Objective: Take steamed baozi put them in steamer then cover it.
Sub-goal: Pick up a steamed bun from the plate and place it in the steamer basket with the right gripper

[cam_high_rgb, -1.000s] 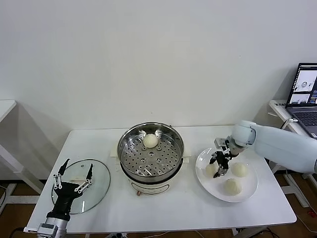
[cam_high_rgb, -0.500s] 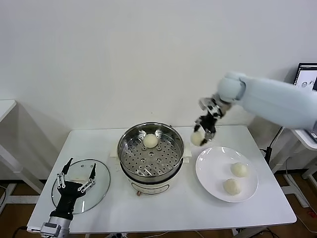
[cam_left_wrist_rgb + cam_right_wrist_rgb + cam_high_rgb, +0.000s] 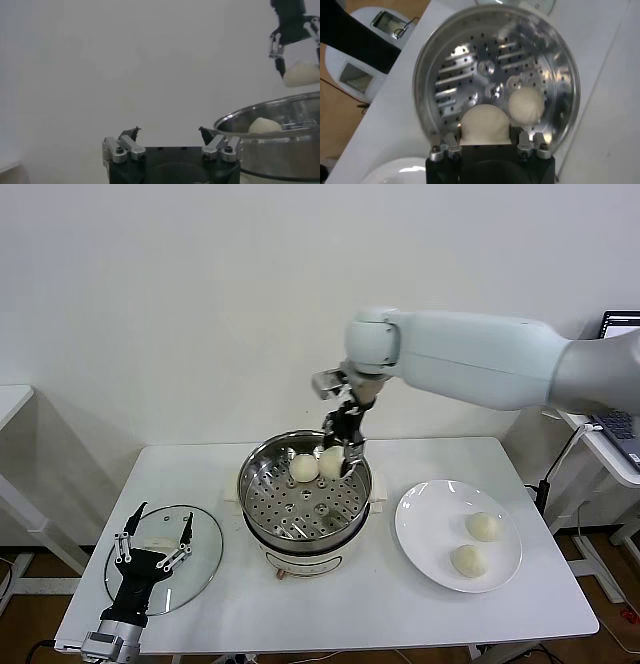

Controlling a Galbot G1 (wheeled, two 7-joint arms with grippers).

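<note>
My right gripper is shut on a baozi and holds it over the back of the steamer, beside another baozi that lies on the perforated tray. In the right wrist view the held baozi sits between my fingers above the tray, next to the resting baozi. Two more baozi lie on the white plate. The glass cover lies flat at the table's front left. My left gripper is open high above the cover.
The steamer also shows in the left wrist view, with the right gripper above it. A laptop stands on a side table at the far right. The white table's front edge runs close below the plate and cover.
My right gripper lifted a baozi from the plate and carried it left over the steamer. The plate went from three baozi to two. The left gripper barely moved.
</note>
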